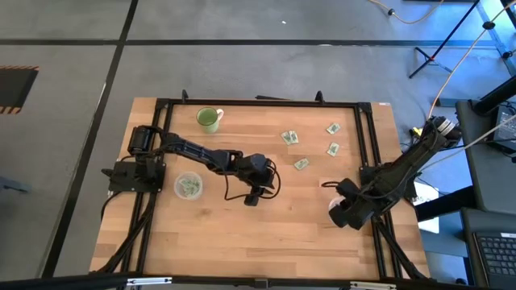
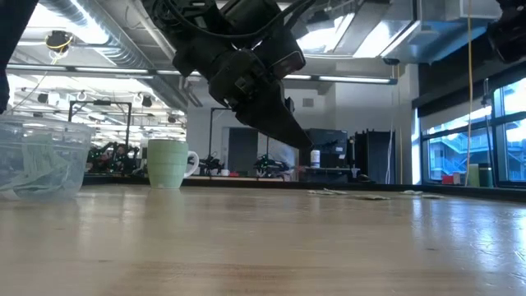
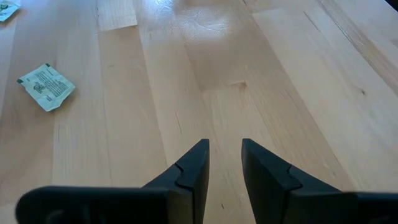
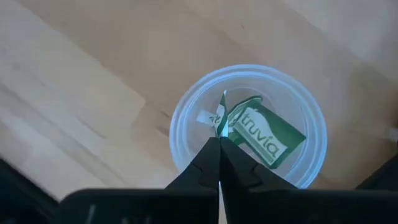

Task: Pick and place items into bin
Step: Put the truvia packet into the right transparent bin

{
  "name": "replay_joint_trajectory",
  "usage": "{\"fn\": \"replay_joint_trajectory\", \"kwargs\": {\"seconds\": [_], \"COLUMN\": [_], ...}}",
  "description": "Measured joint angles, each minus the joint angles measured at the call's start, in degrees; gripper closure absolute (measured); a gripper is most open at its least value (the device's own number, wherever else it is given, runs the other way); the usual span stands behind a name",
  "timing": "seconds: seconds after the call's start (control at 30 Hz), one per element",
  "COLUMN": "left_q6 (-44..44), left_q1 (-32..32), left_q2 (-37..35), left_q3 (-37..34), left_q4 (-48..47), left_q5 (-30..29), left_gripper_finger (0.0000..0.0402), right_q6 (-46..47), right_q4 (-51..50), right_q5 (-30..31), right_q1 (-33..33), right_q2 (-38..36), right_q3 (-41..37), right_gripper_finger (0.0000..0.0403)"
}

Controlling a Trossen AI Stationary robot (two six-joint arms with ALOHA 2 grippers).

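My right gripper (image 4: 219, 142) is shut over a clear round bin (image 4: 186, 106) near the table's right edge (image 1: 339, 211). A green packet (image 4: 222, 115) stands edge-on at its fingertips; another green and white packet (image 4: 264, 138) lies flat in the bin. My left gripper (image 3: 225, 149) hangs open over bare wood at mid-table (image 1: 256, 193), clear of the surface (image 2: 288, 131). One loose packet (image 3: 46, 87) lies on the wood ahead of it. Several packets (image 1: 301, 163) lie flat at the far right. A second clear bin (image 1: 189, 185) holding packets stands by the left arm. My right gripper pinches the green packet by one edge (image 4: 220, 132) between its two fingertips, coming from above and pointing steeply down. The packet sticks out past the tips, edge-on, over the bin's opening. Whether its far end touches anything in the bin, I cannot tell.
A light-green mug (image 1: 210, 119) stands at the far left of the table, also in the low view (image 2: 168, 163). Black rails (image 1: 258, 102) frame the tabletop. Bare wood spans the near half between the two arms.
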Motion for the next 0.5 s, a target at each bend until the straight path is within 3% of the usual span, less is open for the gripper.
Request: {"fn": "replay_joint_trajectory", "kwargs": {"seconds": [0.5], "left_q6": [-0.5], "left_q1": [0.0], "left_q2": [0.0], "left_q3": [0.0], "left_q4": [-0.02], "left_q5": [0.0], "left_gripper_finger": [0.0312], "right_q6": [0.04], "right_q4": [3.5], "right_q5": [0.04], "right_q1": [-0.05], "right_q2": [7.46], "right_q3": [0.0], "right_gripper_finger": [0.0401]}}
